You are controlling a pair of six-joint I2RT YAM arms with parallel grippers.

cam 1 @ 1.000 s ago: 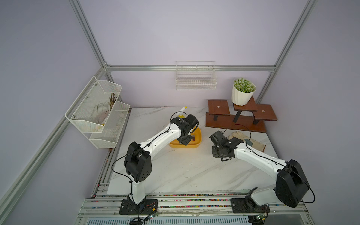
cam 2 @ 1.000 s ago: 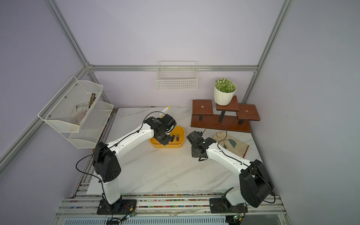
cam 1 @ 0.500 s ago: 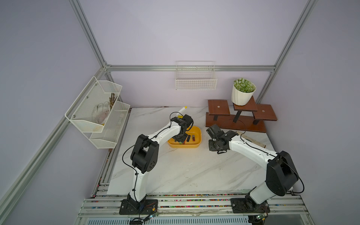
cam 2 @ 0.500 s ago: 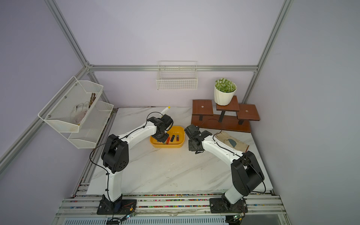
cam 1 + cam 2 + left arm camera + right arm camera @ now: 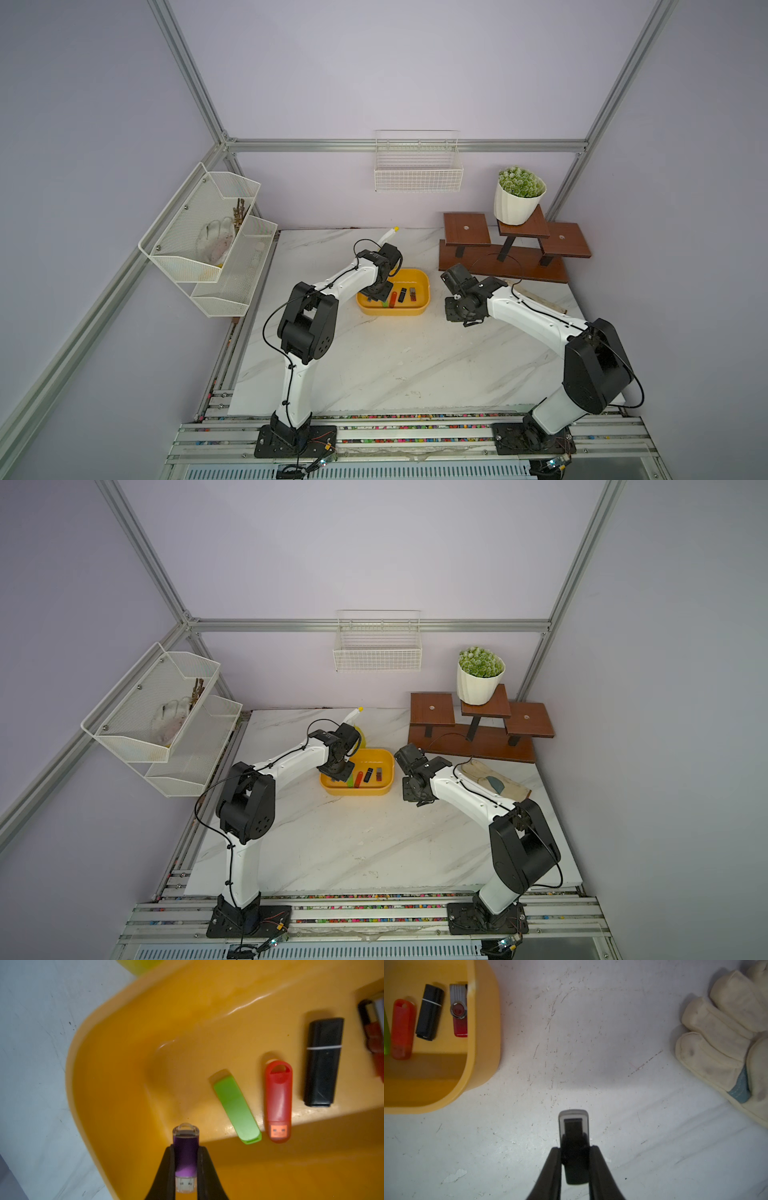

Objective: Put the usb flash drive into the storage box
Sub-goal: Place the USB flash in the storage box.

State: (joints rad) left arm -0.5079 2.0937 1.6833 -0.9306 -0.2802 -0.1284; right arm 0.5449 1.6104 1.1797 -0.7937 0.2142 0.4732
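Marble tabletop [image 5: 395, 365]: four drives boxed, two in the jaws

Storage box [image 5: 420, 309] holds four: green drive [image 5: 236, 1109], red drive [image 5: 278, 1097], black drive [image 5: 322, 1064], red swivel drive [image 5: 459, 1009]. Left gripper [image 5: 186, 1148] pinches a purple usb flash drive [image 5: 185, 1157] over the box's corner; boxed drives lie ahead of its tips. Right gripper [image 5: 575, 1148] pinches a black-and-white drive [image 5: 573, 1122] above bare marble, box ahead and to one side, apart. Judgement: purple needs only release; the right drive needs carrying over the rim.
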